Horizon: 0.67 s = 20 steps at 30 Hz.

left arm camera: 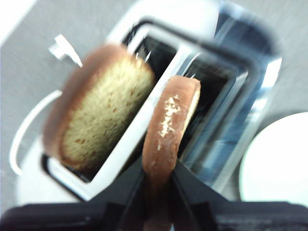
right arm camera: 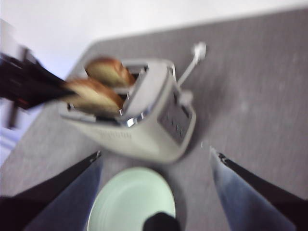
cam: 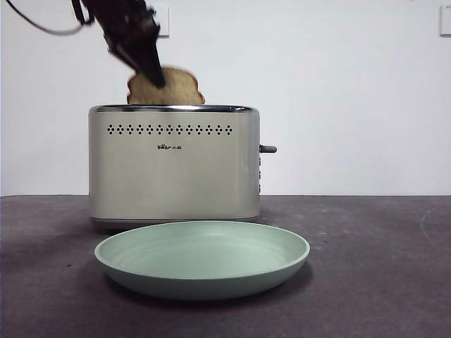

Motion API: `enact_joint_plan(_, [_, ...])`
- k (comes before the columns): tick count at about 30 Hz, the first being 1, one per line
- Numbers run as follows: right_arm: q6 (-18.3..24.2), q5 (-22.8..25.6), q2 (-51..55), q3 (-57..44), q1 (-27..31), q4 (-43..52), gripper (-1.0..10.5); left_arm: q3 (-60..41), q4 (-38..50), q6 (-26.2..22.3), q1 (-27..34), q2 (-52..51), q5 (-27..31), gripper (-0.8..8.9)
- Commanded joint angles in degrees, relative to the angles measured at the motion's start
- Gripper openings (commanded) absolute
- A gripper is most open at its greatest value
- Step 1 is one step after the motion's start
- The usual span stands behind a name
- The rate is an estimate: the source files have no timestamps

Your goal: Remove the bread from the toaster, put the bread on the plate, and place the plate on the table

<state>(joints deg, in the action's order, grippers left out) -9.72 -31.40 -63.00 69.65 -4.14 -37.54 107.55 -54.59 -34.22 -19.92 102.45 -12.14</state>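
The left pincer (left arm camera: 159, 180) clamps the bread (left arm camera: 169, 127) edge-on — clear to lift from the toaster (cam: 174, 162). The right pincer (right arm camera: 156, 159) hangs open off to the side — presumably placed to take it.

**Left end effector clamped on a slice over the toaster**

The left end effector (left arm camera: 159, 192) has its two black jaws pressed against the crust of the bread (left arm camera: 169, 127), seen edge-on above one slot of the toaster (left arm camera: 240, 120). A second slice (left arm camera: 103, 113) leans in the neighbouring slot. A pale plate (left arm camera: 281, 163) lies beside the toaster on the grey tabletop (left arm camera: 72, 24).
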Motion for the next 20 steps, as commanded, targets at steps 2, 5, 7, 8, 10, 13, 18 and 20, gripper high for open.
enact_joint_plan(2, [3.4,0.2,-4.2,0.2,-2.0,-4.1,3.8,0.2,0.3,8.5,-1.1,-8.2,-0.3,-0.07])
enact_joint_plan(5, [5.0,0.4,-8.0,0.1,-4.0,-6.7,3.8,0.2,1.6,16.5,-1.2,-13.2,-3.0,-0.07])
enact_joint_plan(7, [6.2,1.2,-10.4,-0.1,-5.7,-7.8,3.8,0.2,2.1,20.2,-1.2,-16.5,-3.0,-0.07])
enact_joint_plan(8, [6.7,2.4,-11.3,-0.3,-6.4,-8.0,3.8,0.2,2.1,20.9,-1.2,-17.8,-2.6,-0.07])
enact_joint_plan(10, [7.3,6.3,-13.4,-0.7,-8.2,-8.0,3.8,0.2,2.0,22.3,-1.2,-20.7,-1.1,-0.07])
enact_joint_plan(13, [7.7,7.8,-16.4,-1.1,-10.1,-8.0,3.8,0.1,1.7,24.1,-1.2,-24.2,-1.0,-0.07])
enact_joint_plan(18, [8.2,7.7,-21.1,-1.1,-11.7,-7.6,3.8,-0.1,-0.5,25.5,-1.2,-29.1,-0.5,-0.07])
enact_joint_plan(20, [8.4,7.8,-23.2,-1.1,-12.2,-7.3,3.8,-1.7,-1.0,26.3,-1.2,-31.7,0.9,-0.07])
